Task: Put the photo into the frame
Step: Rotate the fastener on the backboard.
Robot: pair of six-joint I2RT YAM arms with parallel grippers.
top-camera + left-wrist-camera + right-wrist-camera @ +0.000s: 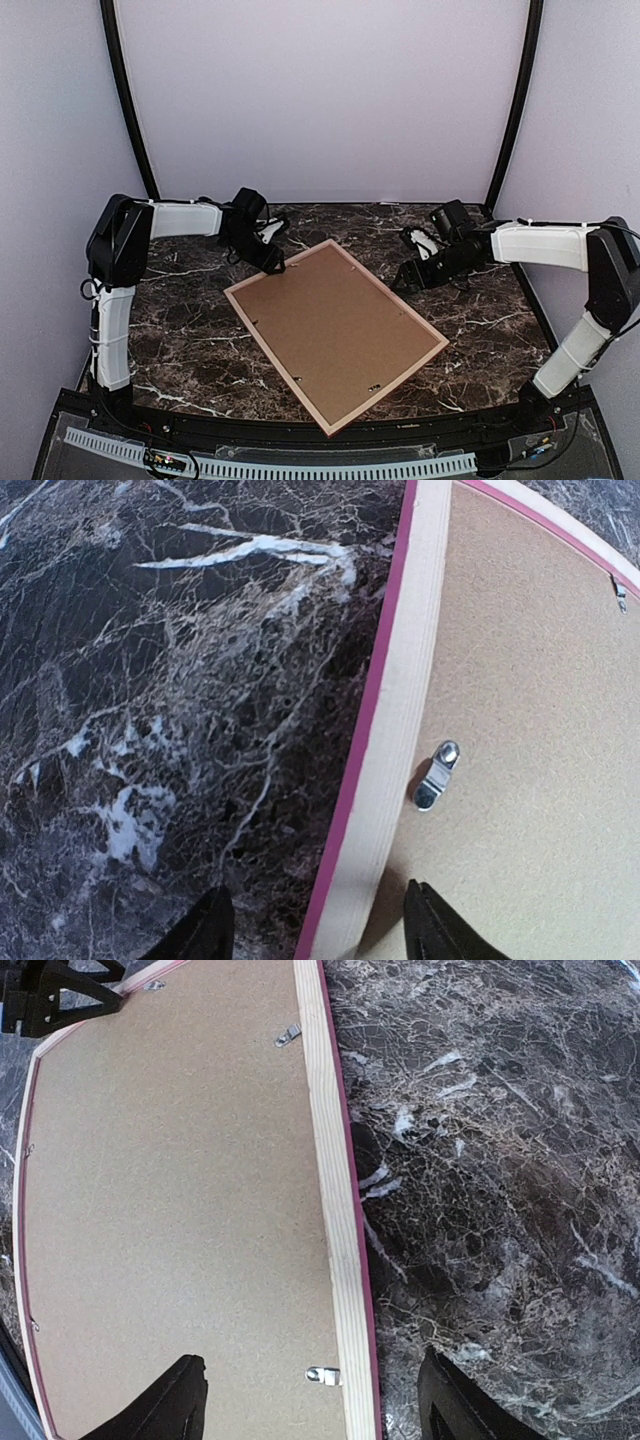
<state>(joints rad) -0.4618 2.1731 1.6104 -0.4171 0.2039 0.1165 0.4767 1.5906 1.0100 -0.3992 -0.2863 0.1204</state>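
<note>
Well, from where I stand there are two arms, one frame and one table (180, 330) of dark marble veined with white.

On the left, the left gripper (272, 265) reaches down at the far left rail of the frame (277, 360). Its wrist camera shows two black fingertips (210, 930) spread apart, one over the bare marble and one over the board, with the pale rail (400, 730) and its pink outer edge running between them. So the left gripper (325, 930) is parted and straddles the rail; whether it touches the wood I cannot tell.

In the middle, the frame lies flat on the table, back side up and turned at an angle to the table's edges. One brown backing board (335, 330) fills its opening. Two small metal clips show in the left wrist view, the nearer clip (437, 777) sitting just inside the rail. No print shows; what lies under the board is hidden.

On the right, the right gripper (405, 280) hangs low near the frame's far right rail. Its own camera shows its two fingertips (170, 1400) wide apart, one over the board (170, 1190) and one over marble, the rail (330, 1180) between them. The right gripper (310, 1405) grips nothing. Two clips (322, 1375) sit along that rail; further ones on the other rails are too small to count.
</note>
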